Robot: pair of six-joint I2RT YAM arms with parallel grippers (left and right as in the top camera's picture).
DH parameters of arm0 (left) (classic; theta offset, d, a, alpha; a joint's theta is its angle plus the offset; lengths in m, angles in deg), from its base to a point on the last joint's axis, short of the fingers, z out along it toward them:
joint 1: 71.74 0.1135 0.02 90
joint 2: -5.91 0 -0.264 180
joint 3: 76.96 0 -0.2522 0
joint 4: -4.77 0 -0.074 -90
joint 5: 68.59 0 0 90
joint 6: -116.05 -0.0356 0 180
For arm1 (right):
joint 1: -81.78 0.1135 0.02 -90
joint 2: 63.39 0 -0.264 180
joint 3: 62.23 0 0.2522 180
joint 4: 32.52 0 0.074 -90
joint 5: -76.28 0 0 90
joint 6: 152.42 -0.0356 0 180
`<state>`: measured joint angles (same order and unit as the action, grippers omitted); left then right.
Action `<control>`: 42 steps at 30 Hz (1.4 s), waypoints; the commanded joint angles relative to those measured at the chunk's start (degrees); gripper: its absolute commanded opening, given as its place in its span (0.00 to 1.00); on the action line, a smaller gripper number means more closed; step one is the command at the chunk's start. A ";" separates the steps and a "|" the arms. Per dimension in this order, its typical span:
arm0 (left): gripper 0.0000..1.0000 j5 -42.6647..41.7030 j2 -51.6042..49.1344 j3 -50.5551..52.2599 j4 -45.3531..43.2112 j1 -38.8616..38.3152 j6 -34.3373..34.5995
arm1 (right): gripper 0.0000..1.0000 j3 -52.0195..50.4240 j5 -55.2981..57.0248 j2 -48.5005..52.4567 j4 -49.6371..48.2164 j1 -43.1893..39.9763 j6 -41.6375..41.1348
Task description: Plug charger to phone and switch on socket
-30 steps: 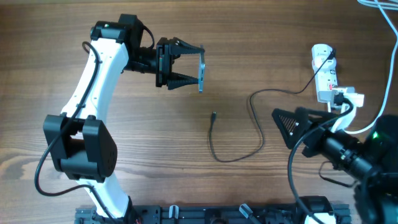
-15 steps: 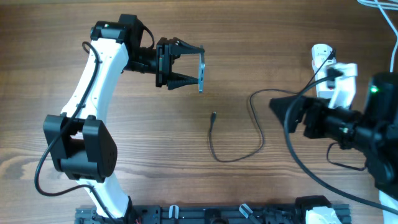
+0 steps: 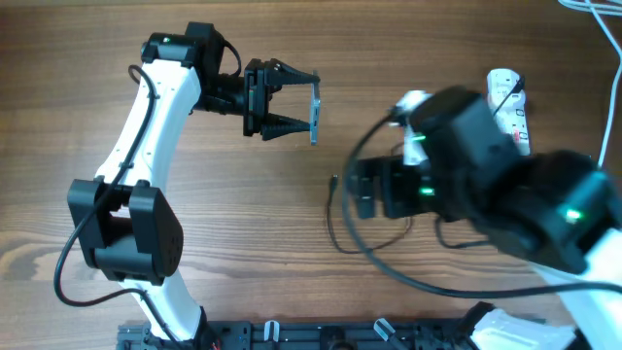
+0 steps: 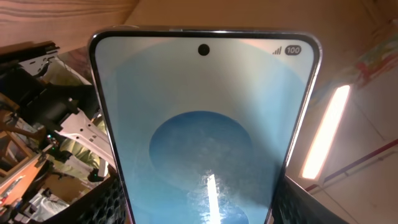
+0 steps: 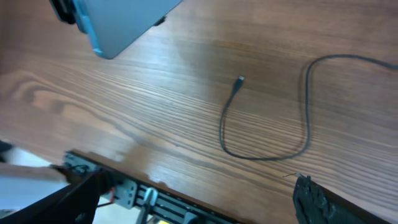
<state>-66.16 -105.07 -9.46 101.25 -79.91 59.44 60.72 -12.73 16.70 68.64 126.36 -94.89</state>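
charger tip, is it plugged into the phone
No, the tip of the charger lies loose on the table, apart from the phone.

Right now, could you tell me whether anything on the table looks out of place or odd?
Only the phone: it is held on edge in the left gripper rather than lying flat. The charger cable lies in a loose loop on the table, its connector plugged into nothing.

The wooden table (image 3: 243, 214) carries two items. The charger (image 5: 222, 134) lies looped near centre; the socket (image 3: 500, 80) at two o'clock.
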 commanded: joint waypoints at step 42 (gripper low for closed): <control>0.57 -1.31 1.81 -1.14 0.00 0.20 0.11 | 0.40 14.29 25.35 21.59 -9.03 8.83 -12.50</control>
<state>-65.87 -105.07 -9.46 101.25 -79.91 59.44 73.99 11.86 37.97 59.90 134.99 -107.57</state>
